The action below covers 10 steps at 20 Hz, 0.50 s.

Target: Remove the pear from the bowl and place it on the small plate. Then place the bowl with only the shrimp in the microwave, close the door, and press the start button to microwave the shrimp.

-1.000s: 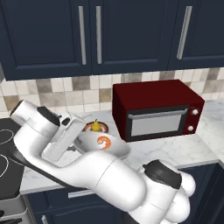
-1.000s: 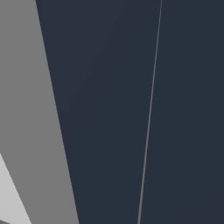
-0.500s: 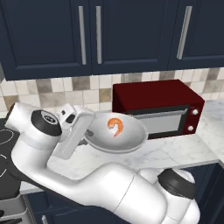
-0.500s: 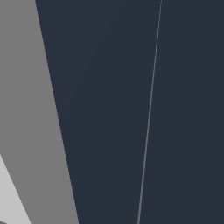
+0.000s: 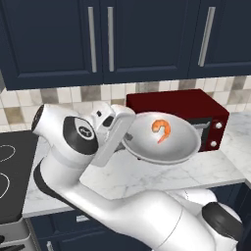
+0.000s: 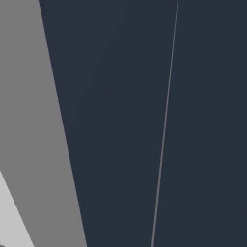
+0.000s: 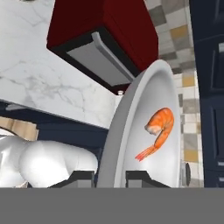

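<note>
My gripper (image 5: 125,139) is shut on the left rim of the light-grey bowl (image 5: 171,147) and holds it in the air above the marble counter (image 5: 215,166), in front of the dark red oven. The bowl is roughly level. A curled orange shrimp (image 5: 162,130) lies alone inside it. In the hand view the camera is rolled, so the bowl (image 7: 140,113) stands on edge with the shrimp (image 7: 158,131) on its inner face. There the gripper (image 7: 109,178) clamps the rim between its fingertips (image 7: 81,177). The pear, the small plate and the microwave are out of view.
The dark red countertop oven (image 5: 196,110) stands right behind the bowl against the tiled wall. Navy upper cabinets (image 5: 122,39) hang above. A black stovetop (image 5: 10,162) lies at the left. A navy cabinet panel (image 6: 144,120) is close in the right base view.
The bowl has been lifted off the counter and carried up and to the right, in front of the red oven. The yellow pear seen near it a second ago is gone from view.
</note>
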{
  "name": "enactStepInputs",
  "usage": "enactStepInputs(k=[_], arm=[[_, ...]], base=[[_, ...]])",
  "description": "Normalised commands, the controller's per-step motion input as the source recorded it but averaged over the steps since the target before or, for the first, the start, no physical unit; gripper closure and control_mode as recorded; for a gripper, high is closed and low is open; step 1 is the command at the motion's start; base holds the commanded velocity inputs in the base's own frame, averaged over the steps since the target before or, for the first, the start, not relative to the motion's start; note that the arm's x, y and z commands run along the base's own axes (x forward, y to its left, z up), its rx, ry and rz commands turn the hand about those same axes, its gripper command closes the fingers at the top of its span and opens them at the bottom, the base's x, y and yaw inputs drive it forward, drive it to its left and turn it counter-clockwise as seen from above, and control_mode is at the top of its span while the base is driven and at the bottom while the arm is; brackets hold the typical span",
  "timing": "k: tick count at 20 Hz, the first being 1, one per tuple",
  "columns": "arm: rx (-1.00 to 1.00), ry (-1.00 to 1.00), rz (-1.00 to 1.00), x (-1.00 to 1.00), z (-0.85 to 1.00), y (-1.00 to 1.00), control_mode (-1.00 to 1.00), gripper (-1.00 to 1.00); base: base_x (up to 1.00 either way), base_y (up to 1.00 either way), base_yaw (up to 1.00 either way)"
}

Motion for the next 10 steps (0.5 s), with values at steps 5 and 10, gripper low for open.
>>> enactStepInputs(k=[5, 10], arm=[[0.03, 0.0, 0.03, 0.0, 0.35, -1.0, -1.0, 1.0], [0.0, 0.0, 0.05, -0.03, 0.23, -0.81, -1.0, 1.0]], base=[[0.0, 0.0, 0.0], [0.0, 0.0, 0.0]])
